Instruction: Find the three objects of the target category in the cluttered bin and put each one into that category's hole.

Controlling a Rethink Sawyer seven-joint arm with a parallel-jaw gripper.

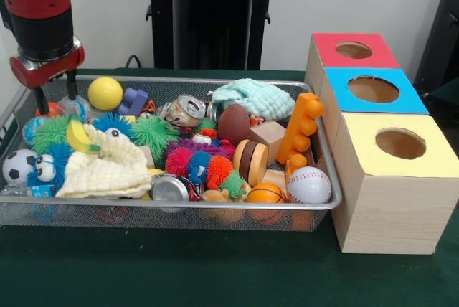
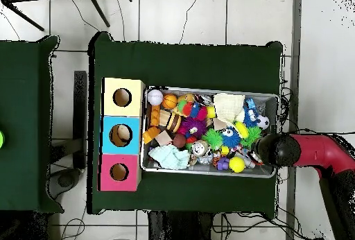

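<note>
A wide, shallow basket of silver wire mesh with a metal rim, the cluttered bin [image 1: 326, 178], sits on the dark green cloth of the worktop [image 1: 215, 271]. It is heaped with toys. A smooth yellow ball [image 1: 105, 93] lies near the far rim, beside a blue plastic block [image 1: 133, 100]. A dented drink can [image 1: 185, 111] lies on its side by a crumpled mint-green knitted cloth [image 1: 252, 97]. Spiky green pom-pom toys [image 1: 153, 133] flank a rubbery banana [image 1: 79, 138] and a folded cream waffle-weave cloth [image 1: 107, 171]. A brown football [image 1: 234, 123], a knobbed orange plastic brick [image 1: 301, 128] propped on end, a stitched baseball [image 1: 309, 185] and a pebbled small basketball [image 1: 265, 194] fill the end nearest the boxes. A soccer ball [image 1: 17, 166] sits at the opposite end.

Just beside the bin stand three pale wooden boxes in a row, each with a round opening in a coloured top face: red [image 1: 353, 50], blue, and yellow [image 1: 400, 143]. The hole [image 1: 373, 90] is in the middle, blue-faced box.

The red and black arm [image 1: 39, 13] comes down over the bin's end away from the boxes. The end effector [image 1: 56, 92] hangs released, its two thin dark fingers [image 1: 72, 83] apart and holding nothing, with their tips down among the toys by the far rim.
</note>
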